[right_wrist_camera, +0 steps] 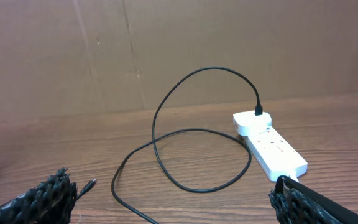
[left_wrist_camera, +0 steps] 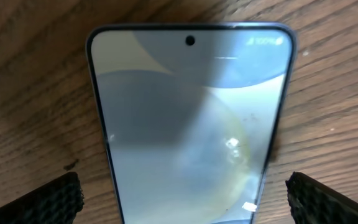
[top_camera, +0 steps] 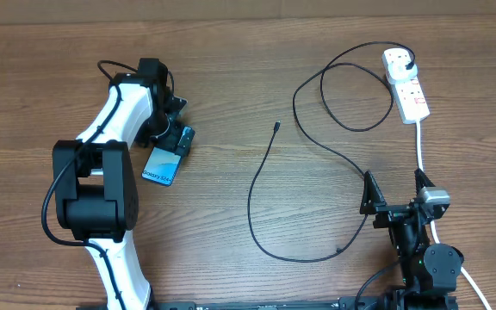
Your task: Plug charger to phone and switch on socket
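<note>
The phone [top_camera: 160, 167] lies flat on the wooden table at the left, its light blue screen up. My left gripper [top_camera: 176, 138] hovers over it, open. In the left wrist view the phone [left_wrist_camera: 188, 124] fills the space between the two black fingertips [left_wrist_camera: 55, 196], which stand clear of its edges. The charger [top_camera: 265, 181] is a thin black cable looping across the middle; its connector tip [top_camera: 277, 127] lies free, and its plug [top_camera: 411, 62] sits in the white socket [top_camera: 407, 86] at the far right. My right gripper [top_camera: 394, 188] is open near the front, facing the socket [right_wrist_camera: 272, 146] and cable [right_wrist_camera: 166, 106].
A thick white cord [top_camera: 422, 146] runs from the socket toward the right arm's base. A cardboard wall [right_wrist_camera: 166, 50] stands behind the table's far edge. The cable's loops [top_camera: 351, 95] lie between the connector tip and the socket.
</note>
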You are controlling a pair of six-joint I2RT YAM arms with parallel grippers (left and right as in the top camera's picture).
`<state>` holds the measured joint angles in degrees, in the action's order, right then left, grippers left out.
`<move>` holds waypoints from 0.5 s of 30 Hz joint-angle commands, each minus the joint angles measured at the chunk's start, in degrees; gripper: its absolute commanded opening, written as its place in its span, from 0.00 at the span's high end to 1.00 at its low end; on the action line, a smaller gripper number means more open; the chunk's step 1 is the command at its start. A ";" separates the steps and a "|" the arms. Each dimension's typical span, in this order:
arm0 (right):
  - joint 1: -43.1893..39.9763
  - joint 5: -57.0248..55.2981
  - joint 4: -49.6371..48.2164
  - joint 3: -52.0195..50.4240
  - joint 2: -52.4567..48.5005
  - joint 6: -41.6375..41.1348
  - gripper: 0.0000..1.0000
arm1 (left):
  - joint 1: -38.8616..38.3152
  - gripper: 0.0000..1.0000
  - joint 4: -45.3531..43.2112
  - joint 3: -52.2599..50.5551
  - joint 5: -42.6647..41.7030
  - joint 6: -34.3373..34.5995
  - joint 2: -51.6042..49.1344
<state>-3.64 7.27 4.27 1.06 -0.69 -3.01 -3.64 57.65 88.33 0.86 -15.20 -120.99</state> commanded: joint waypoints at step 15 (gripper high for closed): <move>0.26 0.07 -0.24 -0.59 0.42 -0.13 0.00 | 0.22 0.00 -5.29 -7.65 2.05 3.76 -0.66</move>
<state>-3.66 7.25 4.29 1.06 -0.69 -3.01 -3.51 53.78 83.92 2.39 -13.56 -120.05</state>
